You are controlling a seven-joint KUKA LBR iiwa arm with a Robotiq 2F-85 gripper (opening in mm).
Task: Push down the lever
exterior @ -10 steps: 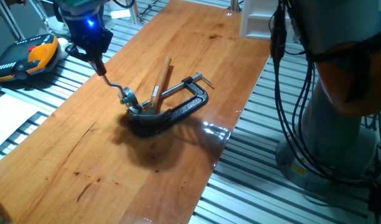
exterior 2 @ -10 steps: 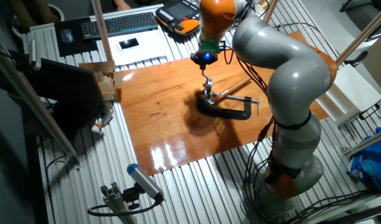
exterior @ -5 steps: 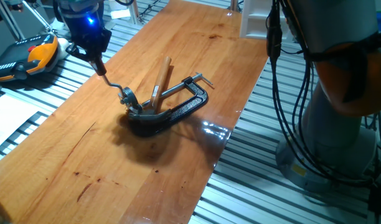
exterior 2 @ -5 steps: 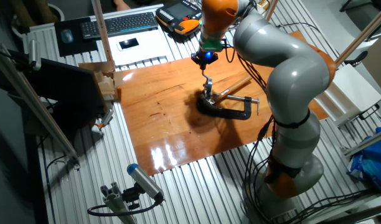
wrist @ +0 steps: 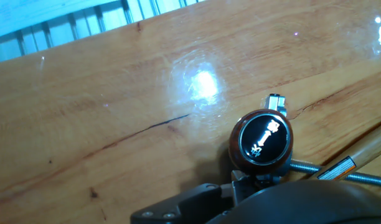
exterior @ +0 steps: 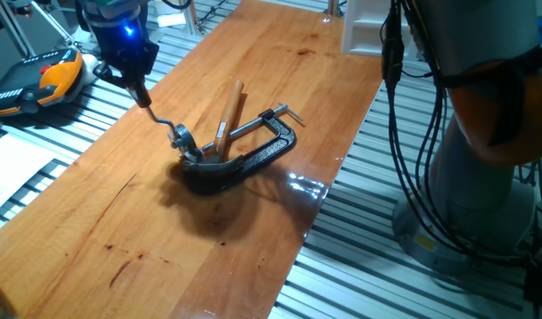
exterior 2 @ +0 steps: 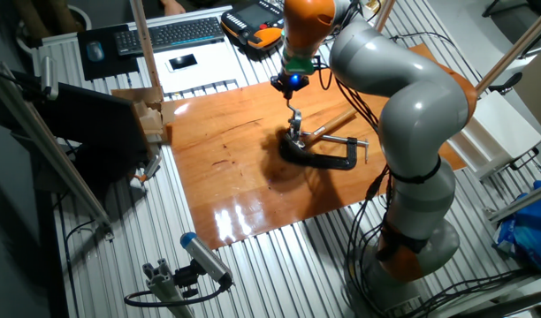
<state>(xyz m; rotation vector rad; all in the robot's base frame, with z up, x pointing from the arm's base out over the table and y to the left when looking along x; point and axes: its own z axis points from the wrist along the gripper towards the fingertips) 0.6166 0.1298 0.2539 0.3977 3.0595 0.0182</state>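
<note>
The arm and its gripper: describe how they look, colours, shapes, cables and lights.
The arm is made of bulky rounded silver-grey segments with orange bands at the joints. Black cables hang in loops along it. The wrist narrows to a dark block with a glowing blue light, ending in the gripper, a bulky black block with short fingers.

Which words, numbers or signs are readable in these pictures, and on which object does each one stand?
No text can be read.
Sticker on the hammer handle: orange and white with dark print, too small to read.
Lever knob: a printed white symbol, not a reflection.
Keyboard and orange-black device: markings too small to read.
</note>
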